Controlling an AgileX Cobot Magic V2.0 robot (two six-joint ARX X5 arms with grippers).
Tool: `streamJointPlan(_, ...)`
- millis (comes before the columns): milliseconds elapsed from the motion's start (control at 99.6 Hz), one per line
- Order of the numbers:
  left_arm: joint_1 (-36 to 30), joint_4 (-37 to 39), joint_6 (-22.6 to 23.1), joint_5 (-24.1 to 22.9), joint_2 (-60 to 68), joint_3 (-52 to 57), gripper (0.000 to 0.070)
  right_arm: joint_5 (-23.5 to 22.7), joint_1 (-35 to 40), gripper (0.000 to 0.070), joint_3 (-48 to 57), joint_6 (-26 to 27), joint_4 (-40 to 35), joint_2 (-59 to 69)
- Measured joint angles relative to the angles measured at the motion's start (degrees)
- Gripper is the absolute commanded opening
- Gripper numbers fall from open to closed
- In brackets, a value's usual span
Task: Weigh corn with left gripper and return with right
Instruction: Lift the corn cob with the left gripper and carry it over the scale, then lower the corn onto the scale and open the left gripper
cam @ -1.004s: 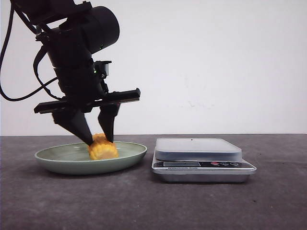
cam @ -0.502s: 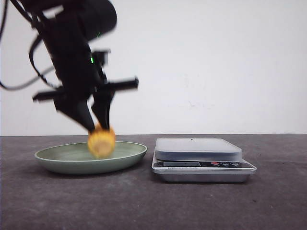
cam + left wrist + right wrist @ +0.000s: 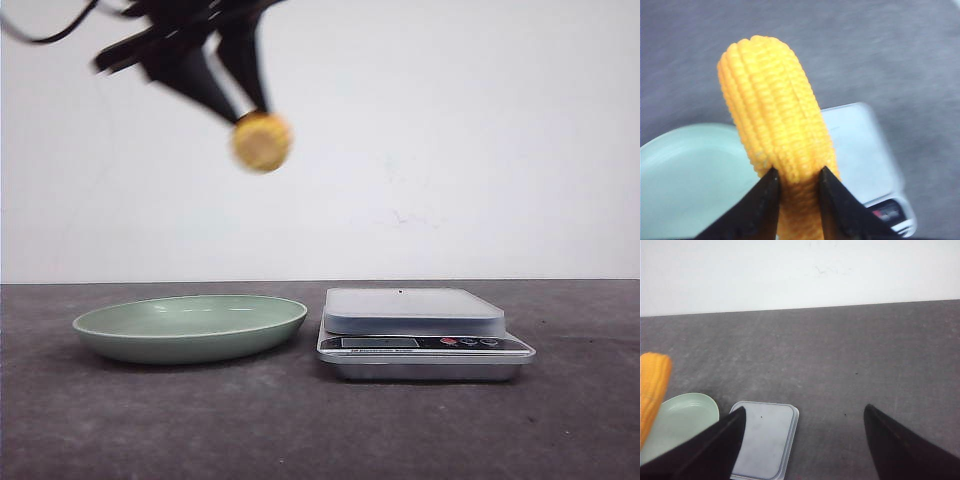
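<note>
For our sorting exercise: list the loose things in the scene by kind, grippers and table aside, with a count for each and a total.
Corn: 1
Plate: 1
Kitchen scale: 1
Total: 3

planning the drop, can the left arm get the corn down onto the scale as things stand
Probably yes. The left gripper holds the corn high in the air, and the scale has nothing on its platform. The plate sits beside the scale, not in the way.
</note>
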Motion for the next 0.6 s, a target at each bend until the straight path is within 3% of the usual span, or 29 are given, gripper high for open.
streamJointPlan(291,-2.60,-1.27,-0.09,0.09,15.23,13.64,0.0006,0.00,0.00,0.0471,0.00,0.00,0.00,0.00)
streamJointPlan(602,-5.27,-0.98,-0.48,0.26,27.56,14.88,0.0006,0.00,0.00,0.0471,0.00,0.00,0.00,0.00)
